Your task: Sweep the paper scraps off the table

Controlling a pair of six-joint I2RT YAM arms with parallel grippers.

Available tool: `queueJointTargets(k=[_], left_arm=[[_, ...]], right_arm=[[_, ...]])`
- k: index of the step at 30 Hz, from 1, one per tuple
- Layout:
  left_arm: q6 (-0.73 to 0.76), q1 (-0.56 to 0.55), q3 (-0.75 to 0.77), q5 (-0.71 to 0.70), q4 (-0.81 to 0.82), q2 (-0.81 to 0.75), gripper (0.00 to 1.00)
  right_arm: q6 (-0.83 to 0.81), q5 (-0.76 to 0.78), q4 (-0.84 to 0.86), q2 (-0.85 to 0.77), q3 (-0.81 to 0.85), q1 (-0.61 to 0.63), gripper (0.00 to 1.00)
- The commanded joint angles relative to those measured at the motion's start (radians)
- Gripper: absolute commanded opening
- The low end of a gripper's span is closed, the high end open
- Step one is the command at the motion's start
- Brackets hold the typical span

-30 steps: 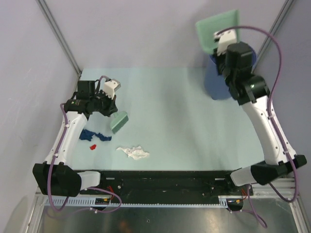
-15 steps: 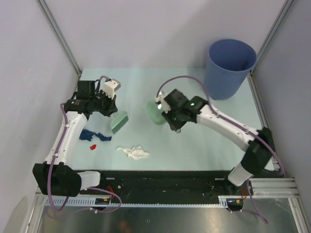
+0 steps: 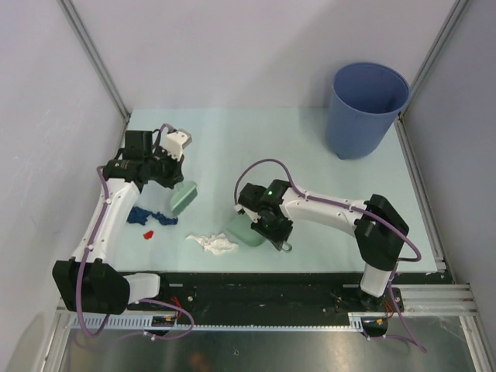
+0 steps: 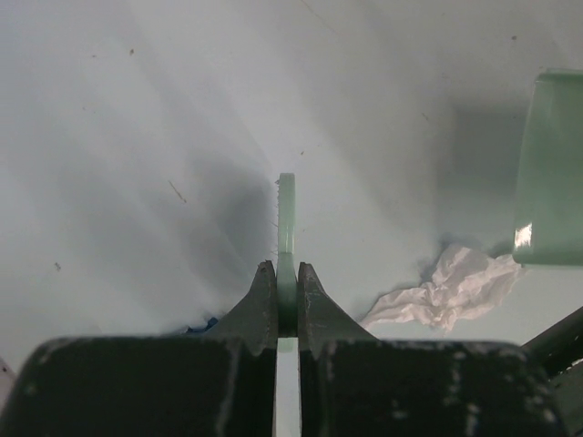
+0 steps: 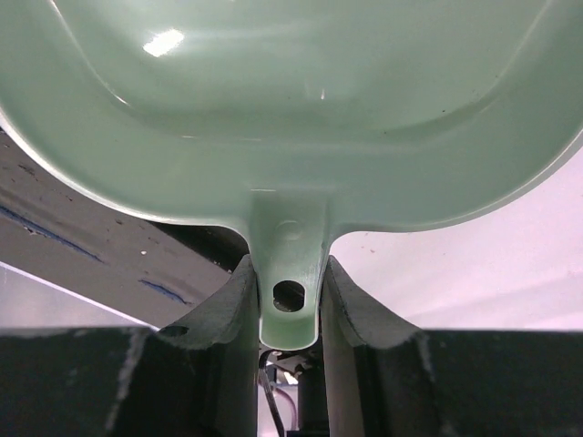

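Observation:
On the pale green table (image 3: 310,155), a white paper scrap (image 3: 211,243) lies near the front edge. A dark blue scrap (image 3: 147,216) and a small red scrap (image 3: 149,232) lie to its left. My left gripper (image 3: 173,177) is shut on the pale green hand brush (image 3: 184,197), which hangs just above and right of the blue scrap. My right gripper (image 3: 269,225) is shut on the handle of the pale green dustpan (image 3: 243,231), set low just right of the white scrap. The left wrist view shows the brush (image 4: 287,218) edge-on, the white scrap (image 4: 446,289) and the dustpan (image 4: 549,182). The right wrist view shows the dustpan (image 5: 291,100) from its handle.
A blue bucket (image 3: 366,108) stands at the table's back right corner. Grey frame posts (image 3: 94,58) rise at the back corners, and a black rail (image 3: 256,288) runs along the front edge.
My right arm has swung the dustpan from over the bucket down to the table's front centre, beside the white scrap. My left arm and the brush have barely shifted.

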Motion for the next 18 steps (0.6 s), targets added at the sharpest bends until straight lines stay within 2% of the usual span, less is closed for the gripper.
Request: queueJointTargets(k=[1, 9, 14, 18], left_arm=[[0.033, 0.005, 0.015, -0.052, -0.014, -0.039, 0.00], [0.042, 0.005, 0.052, -0.100, -0.106, -0.056, 0.00], [0.053, 0.005, -0.009, -0.117, -0.136, -0.065, 0.00], [0.034, 0.005, -0.058, -0.024, -0.139, -0.059, 0.00]], right_arm=[[0.038, -0.009, -0.029, 0.028, -0.033, 0.013, 0.00], [0.046, -0.029, 0.029, 0.082, -0.058, 0.040, 0.00], [0.048, -0.040, 0.060, 0.112, -0.058, 0.050, 0.00], [0.055, -0.035, 0.079, 0.134, -0.058, 0.048, 0.00]])
